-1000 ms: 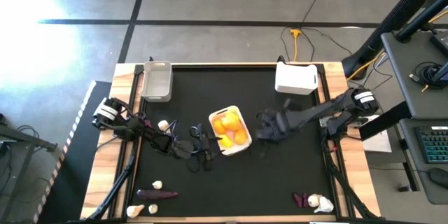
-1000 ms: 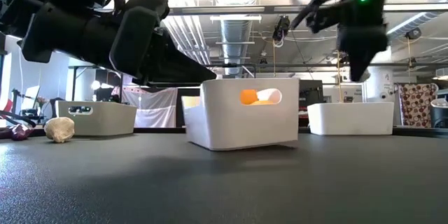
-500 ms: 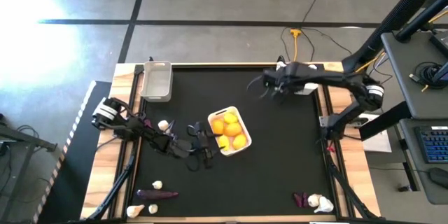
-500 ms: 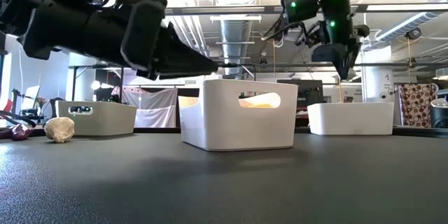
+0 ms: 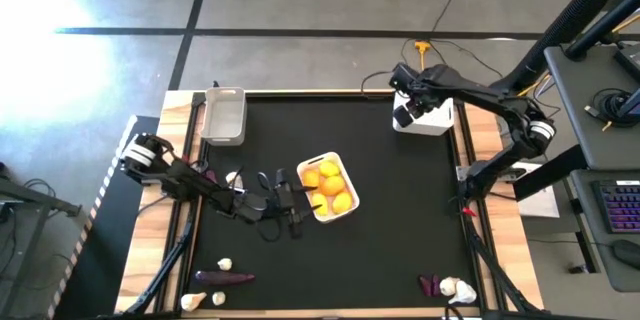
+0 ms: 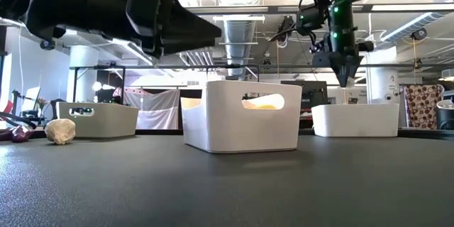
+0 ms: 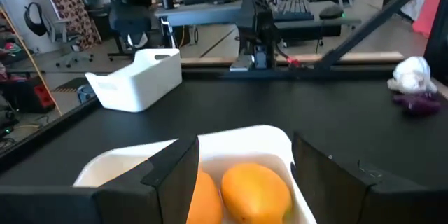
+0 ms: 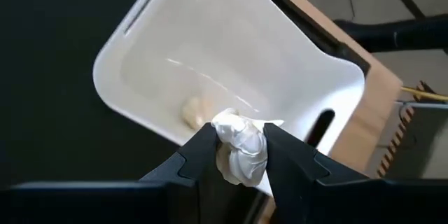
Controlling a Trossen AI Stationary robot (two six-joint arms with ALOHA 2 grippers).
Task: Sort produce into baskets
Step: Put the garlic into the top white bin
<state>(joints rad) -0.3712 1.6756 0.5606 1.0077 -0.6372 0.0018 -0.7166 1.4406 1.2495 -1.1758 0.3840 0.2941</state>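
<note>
Closest to the front edge of the desk (image 5: 400,220) there's a scatter of loose produce: a garlic bulb (image 5: 190,301) at the left corner with another small white one (image 5: 219,299) right beside it, a dark purple eggplant (image 5: 225,278) just behind those, and one more bulb (image 5: 226,263) a bit further in. Over at the front right corner sits a white bulb (image 5: 456,288) touching a purple piece (image 5: 431,285).

Moving in, the left hand (image 5: 290,203) hangs just beside the middle white basket (image 5: 350,182), on its left side. The fingers (image 7: 175,175) are spread apart with nothing between them; through the gap the wrist camera looks straight into that basket at the orange fruits (image 7: 255,192). From overhead it's full of yellow and orange round fruit (image 5: 325,188). Another garlic bulb (image 5: 233,178) lies on the mat near the left arm, and it shows up at the left in the low view too.

Further back, the grey basket (image 5: 224,115) sits at the far left corner; can't really tell if anything's in it.

At the far right corner is the second white basket (image 5: 425,120), and the right hand (image 5: 407,115) hovers right above it, pointing down. It's clamped on a white garlic bulb (image 8: 240,148), pinched between both fingers (image 8: 199,155). Looks like there's a pale lump (image 8: 194,112) on the bottom of that basket, probably another bulb, but it's kind of hard to say.
</note>
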